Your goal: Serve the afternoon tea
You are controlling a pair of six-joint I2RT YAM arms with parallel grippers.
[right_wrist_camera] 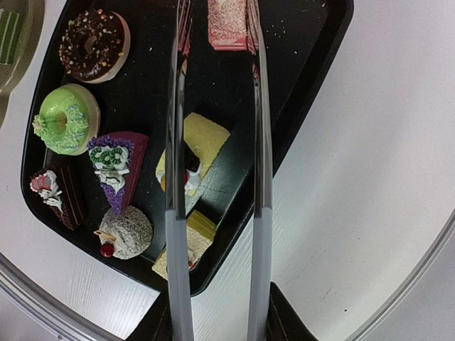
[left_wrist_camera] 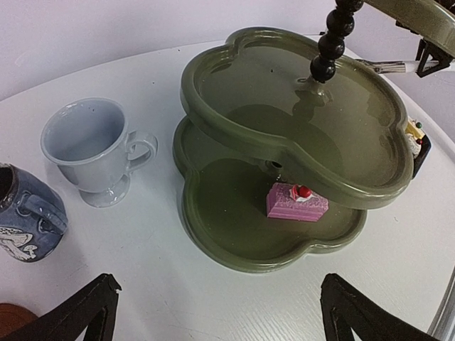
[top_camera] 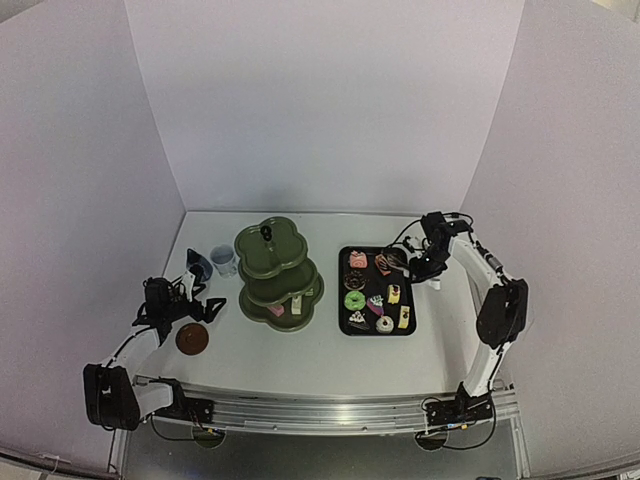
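The dark green three-tier stand (top_camera: 270, 250) stands left of centre and takes up the upper right part of the left wrist view (left_wrist_camera: 284, 106). A pink cake slice (left_wrist_camera: 296, 201) lies on its bottom tier. The white cup (left_wrist_camera: 92, 145) and blue jug (left_wrist_camera: 25, 213) stand to its left. My left gripper (left_wrist_camera: 220, 323) is open and empty, low to the left of the stand. My right gripper (right_wrist_camera: 220, 323) is shut on the metal tongs (right_wrist_camera: 259, 177) over the tray. The tong tips sit either side of a pink pastry (right_wrist_camera: 227, 25). The other pastries include a green donut (right_wrist_camera: 67, 119) and a yellow slice (right_wrist_camera: 206, 142).
The black tray (top_camera: 344, 325) lies right of the stand. A brown saucer (top_camera: 192, 338) lies near my left arm. White walls close the back and sides. The table's front edge has a metal rail (top_camera: 330, 412).
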